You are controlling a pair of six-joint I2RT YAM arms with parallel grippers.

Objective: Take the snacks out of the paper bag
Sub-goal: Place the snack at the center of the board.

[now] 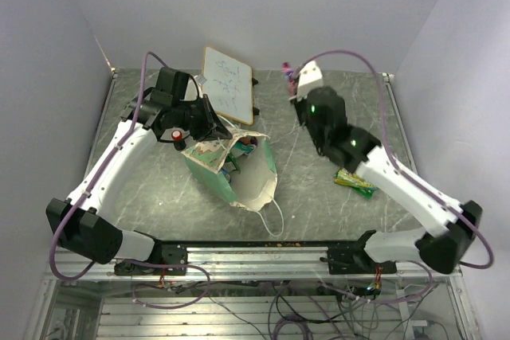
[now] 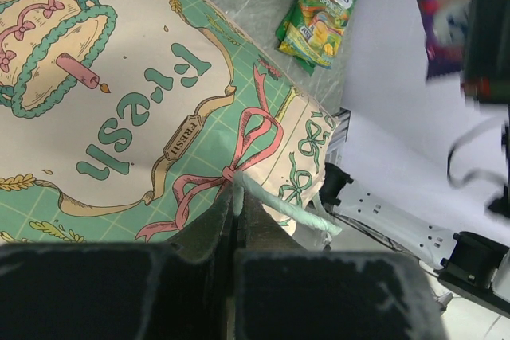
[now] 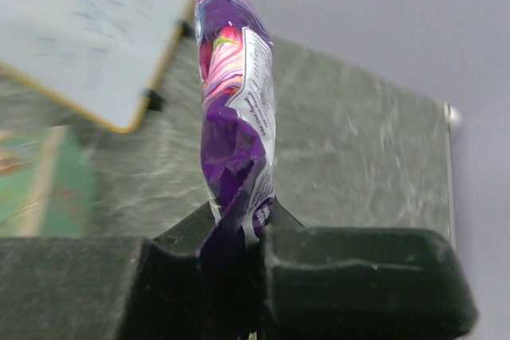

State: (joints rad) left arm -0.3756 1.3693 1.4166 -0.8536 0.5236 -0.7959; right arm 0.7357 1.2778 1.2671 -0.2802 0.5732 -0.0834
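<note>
right wrist view shows the right gripper (image 3: 239,232) with its jaws pinched narrow on one end of a purple-and-pink packet (image 3: 233,109). the packet stands upright out of the fingers, creased where it is squeezed. from above, it is held clear of the table near the far edge, to the right of the whiteboard (image 1: 229,84).

the left gripper (image 2: 237,205) has its jaws closed to a slit on a pale green string handle (image 2: 291,209) of the paper bag. the bag sits slumped mid-table with its mouth gaping open, and more snacks (image 1: 239,157) show inside it. a green-and-yellow packet (image 1: 355,182) lies out on the table to the right, well apart from the bag.

the packets look light, thin and glossy, so they are likely slippery and easily crumpled. a crimped end seam seems the surest place to pinch, rather than the puffed middle. the bag is soft paper that will probably fold and slide under a pull. a hold on its handle is likely needed while each packet comes out.
</note>
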